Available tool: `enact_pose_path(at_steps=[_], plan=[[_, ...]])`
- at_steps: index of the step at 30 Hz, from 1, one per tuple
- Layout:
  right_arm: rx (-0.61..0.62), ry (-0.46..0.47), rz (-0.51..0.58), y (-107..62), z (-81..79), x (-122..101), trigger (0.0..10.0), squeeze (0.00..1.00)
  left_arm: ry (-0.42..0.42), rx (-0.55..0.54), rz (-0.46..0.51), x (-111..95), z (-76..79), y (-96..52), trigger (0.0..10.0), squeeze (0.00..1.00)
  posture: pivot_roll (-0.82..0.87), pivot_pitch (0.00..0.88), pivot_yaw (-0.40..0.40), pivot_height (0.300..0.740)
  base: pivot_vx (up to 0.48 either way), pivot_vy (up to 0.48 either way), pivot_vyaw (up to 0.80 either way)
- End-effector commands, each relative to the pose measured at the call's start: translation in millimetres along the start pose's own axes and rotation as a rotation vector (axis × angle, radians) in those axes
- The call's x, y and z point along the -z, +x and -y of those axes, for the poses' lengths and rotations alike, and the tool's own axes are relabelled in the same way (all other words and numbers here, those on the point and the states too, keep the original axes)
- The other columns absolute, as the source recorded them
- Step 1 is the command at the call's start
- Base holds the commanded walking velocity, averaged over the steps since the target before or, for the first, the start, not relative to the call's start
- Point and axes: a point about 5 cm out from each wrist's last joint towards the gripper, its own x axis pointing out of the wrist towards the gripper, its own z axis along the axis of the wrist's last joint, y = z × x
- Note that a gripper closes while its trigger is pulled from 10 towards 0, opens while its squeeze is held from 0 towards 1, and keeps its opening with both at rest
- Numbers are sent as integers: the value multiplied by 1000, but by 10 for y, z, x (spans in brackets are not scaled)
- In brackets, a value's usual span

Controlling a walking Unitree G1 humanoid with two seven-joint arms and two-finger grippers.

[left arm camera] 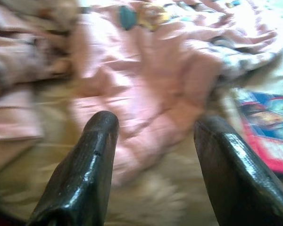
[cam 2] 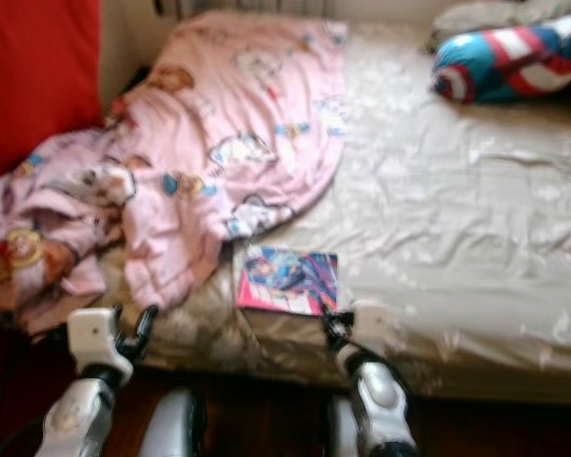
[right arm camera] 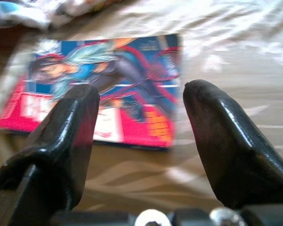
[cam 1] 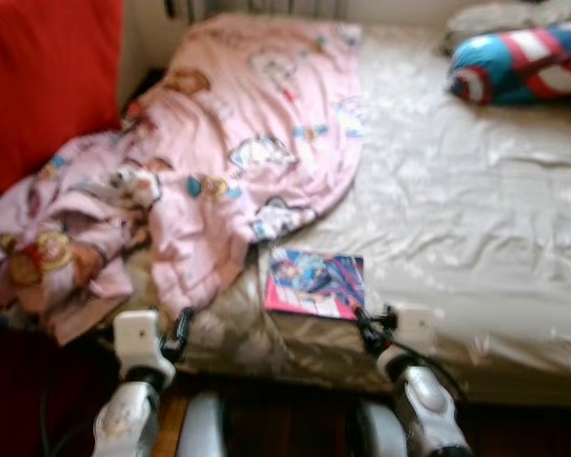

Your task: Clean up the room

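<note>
A home bedroom: a bed (cam 1: 476, 219) with a rumpled beige sheet, a pink cartoon-print blanket (cam 1: 247, 143) heaped at its left edge, and a shield-patterned pillow (cam 1: 519, 65) at its far right corner.

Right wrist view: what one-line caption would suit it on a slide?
Open jaws of the right gripper hover just short of a comic book lying flat on the beige bedsheet.

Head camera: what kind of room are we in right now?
Most likely a child's bedroom: a bed with a beige sheet, a rumpled pink cartoon-print blanket, a shield-patterned pillow and a comic book near its edge.
</note>
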Motion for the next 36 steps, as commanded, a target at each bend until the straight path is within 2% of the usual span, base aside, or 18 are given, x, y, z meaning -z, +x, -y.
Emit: enact_pose_path(at_steps=[1, 10, 17, 21, 22, 23, 24, 26, 27, 28, 33, 34, 35, 36], plan=[[13, 6, -17, -30, 43, 40, 10000, 0, 8, 10, -25, 45, 14, -24, 10000, 0, 39, 173, -25, 593, 259, 0, 0], [-52, -50, -73, -41, -16, 118, 10000, 0, 5, 13, -15, 29, 18, -32, 10000, 0, 41, 180, -27, 593, 57, 0, 0], [-68, -59, -63, 17, -48, 55, 10000, 0, 4, 16, -20, 34, 28, -41, 10000, 0, 46, 189, -26, 593, 0, 0, 0], [-127, -181, -74, 66, -123, 18, 10000, 0, 6, 23, -23, 37, 47, -41, 10000, 0, 47, 196, -24, 593, 0, 0, 0], [-131, -181, -75, 77, -131, 8, 10000, 0, 7, 25, -23, 35, 51, -41, 10000, 0, 49, 199, -25, 593, 0, 0, 0], [-109, -120, -73, 112, -127, -24, 10000, 0, 9, 27, -22, 30, 58, -38, 10000, 0, 50, 202, -24, 593, 0, 0, 0], [-109, -120, -73, 112, -127, -24, 10000, 0, 9, 27, -22, 30, 58, -38, 10000, 0, 50, 202, -24, 593, 0, 0, 0], [-67, -2, -81, 152, -117, -45, 10000, 0, 11, 29, -19, 20, 64, -44, 10000, 0, 58, 211, -24, 593, 0, 0, 0], [-34, 117, -99, 190, -134, -46, 10000, 0, 15, 33, -17, 10, 67, -49, 10000, 0, 74, 225, -23, 593, 0, 0, 0], [-25, 160, -106, 206, -154, -46, 10000, 0, 17, 33, -16, 5, 65, -51, 10000, 0, 82, 230, -22, 593, 0, 0, 0], [-5, 275, -146, 259, -274, -26, 10000, 0, 30, 25, -6, -39, 28, -85, 10000, 0, 121, 255, -21, 593, 0, 0, 0], [-6, 297, -147, 266, -290, -29, 10000, 510, 33, 24, -4, -48, 26, -94, 10000, 0, 142, 266, -22, 593, 0, 0, 0], [-8, 312, -147, 269, -300, -28, 10000, 510, 35, 23, -3, -54, 25, -108, 10000, 0, 150, 271, -22, 593, 0, 0, 0], [-5, 329, -151, 270, -308, -22, 10000, 1000, 38, 19, 0, -63, 19, -130, 10000, 0, 170, 281, -21, 593, 0, 0, 0]])
